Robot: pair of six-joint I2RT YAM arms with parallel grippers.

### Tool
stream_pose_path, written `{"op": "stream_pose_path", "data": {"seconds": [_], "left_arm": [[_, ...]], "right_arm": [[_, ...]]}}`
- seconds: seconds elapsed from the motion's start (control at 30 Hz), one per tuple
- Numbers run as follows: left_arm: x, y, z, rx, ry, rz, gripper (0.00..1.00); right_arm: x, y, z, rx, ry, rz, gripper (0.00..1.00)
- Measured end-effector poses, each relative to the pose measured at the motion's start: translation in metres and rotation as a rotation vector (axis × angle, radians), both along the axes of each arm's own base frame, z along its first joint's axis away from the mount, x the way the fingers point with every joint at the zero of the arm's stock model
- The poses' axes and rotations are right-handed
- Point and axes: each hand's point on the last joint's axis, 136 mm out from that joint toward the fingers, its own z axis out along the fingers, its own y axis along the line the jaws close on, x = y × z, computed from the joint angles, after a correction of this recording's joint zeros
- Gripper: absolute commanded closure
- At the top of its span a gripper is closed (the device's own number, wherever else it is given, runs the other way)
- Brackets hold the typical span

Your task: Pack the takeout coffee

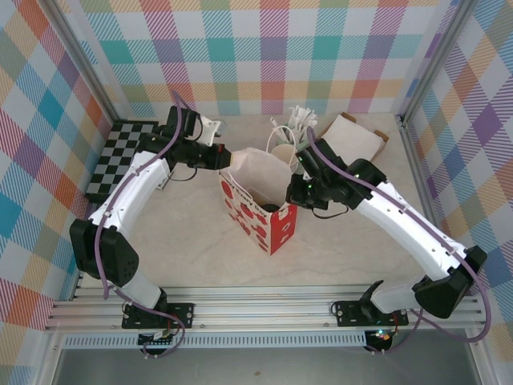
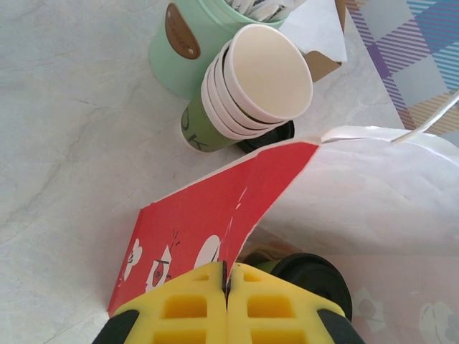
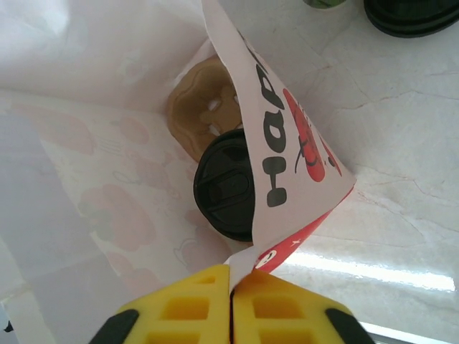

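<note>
The red-and-white paper bag (image 1: 272,228) is seen standing upright on the tabletop (image 1: 200,257), its mouth held open from two sides. The bag's left rim is pinched by the left gripper (image 1: 227,160); in the left wrist view its yellow pads (image 2: 193,308) are pressed together on a red corner of the bag (image 2: 208,208). The bag's right rim is pinched the same way by the right gripper (image 1: 300,188), whose pads (image 3: 186,308) are closed on a folded edge of the bag (image 3: 287,143).

The takeout coffee (image 3: 226,183) is found inside the bag, upright at the bottom, with its black lid turned up. A brown ring-shaped item (image 3: 201,115) lies just beside it inside the bag.

Beyond the bag, a stack of cream cups (image 2: 262,79) and a green cup of white cutlery (image 2: 186,43) are placed close together. A checkered mat (image 1: 120,156) lies to the bag's left.
</note>
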Motion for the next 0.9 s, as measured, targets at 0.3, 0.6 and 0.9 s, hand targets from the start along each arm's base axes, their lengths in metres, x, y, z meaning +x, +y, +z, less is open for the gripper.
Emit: {"op": "stream_pose_path", "data": {"seconds": [0.3, 0.6, 0.9], "left_arm": [[-0.003, 0.011, 0.017, 0.024, -0.051, 0.051, 1.0], [-0.016, 0.036, 0.023, 0.06, -0.015, 0.217, 1.0], [-0.048, 0.057, 0.011, 0.032, 0.07, 0.413, 1.0]], "right_arm": [[0.025, 0.013, 0.012, -0.012, -0.025, 0.067, 1.0], [0.055, 0.025, 0.014, -0.015, -0.026, 0.158, 1.0], [0.076, 0.031, 0.017, -0.042, -0.048, 0.226, 0.97]]}}
